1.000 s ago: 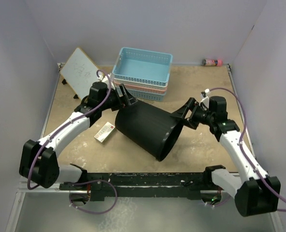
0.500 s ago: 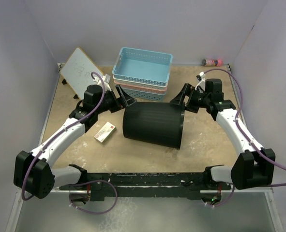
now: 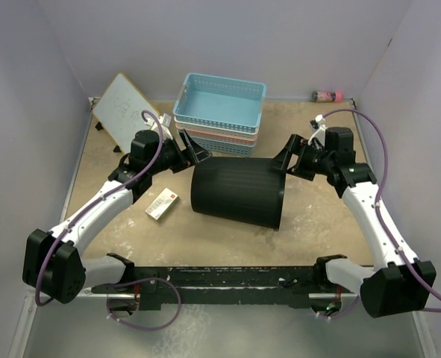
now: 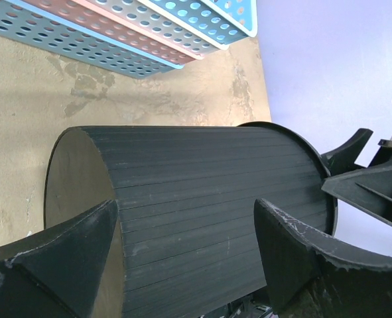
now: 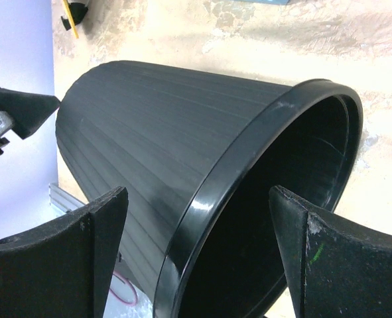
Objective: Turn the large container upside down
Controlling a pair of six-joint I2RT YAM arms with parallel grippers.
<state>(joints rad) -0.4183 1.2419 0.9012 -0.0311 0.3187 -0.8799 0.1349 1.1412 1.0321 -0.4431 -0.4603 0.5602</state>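
The large container is a black ribbed wastebasket lying on its side in the middle of the table, flat base to the left and open rim to the right. My left gripper is open just behind its base end. In the left wrist view the container lies between and beyond the spread fingers of the left gripper. My right gripper is open at the rim's far side. In the right wrist view its open jaws straddle the glossy rim without pinching it.
A stack of blue, pink and white lattice baskets stands just behind the container and also shows in the left wrist view. A white board leans at the back left. A small white box lies left of the container. A pink bottle lies at the back right.
The container swung from pointing its opening toward the near right to lying crosswise, opening to the right. Both grippers came off it and stand open; the right one shifted slightly right.
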